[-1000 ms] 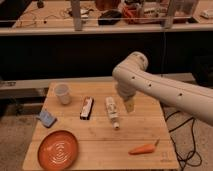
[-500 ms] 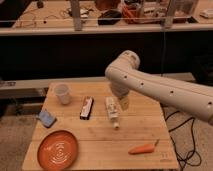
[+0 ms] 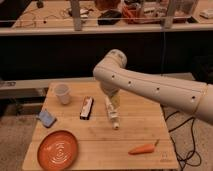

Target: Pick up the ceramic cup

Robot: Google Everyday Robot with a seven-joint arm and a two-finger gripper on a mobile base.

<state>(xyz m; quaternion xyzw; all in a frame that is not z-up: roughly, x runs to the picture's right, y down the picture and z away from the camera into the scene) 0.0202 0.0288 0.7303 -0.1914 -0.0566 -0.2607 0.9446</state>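
Observation:
The ceramic cup, small, white and without a handle, stands upright near the back left corner of the wooden table. My gripper hangs from the bent white arm over the middle of the table, well right of the cup and well above a white bottle-shaped tube. It holds nothing and is open. The arm's elbow hides much of the wrist.
A dark flat bar lies between cup and tube. A blue object sits at the left edge, an orange plate at the front left, a carrot at the front right. Cluttered benches stand behind; cables lie on the floor at right.
The arm has swung steadily leftward, bringing the elbow and gripper closer to the cup. The objects on the table have not moved.

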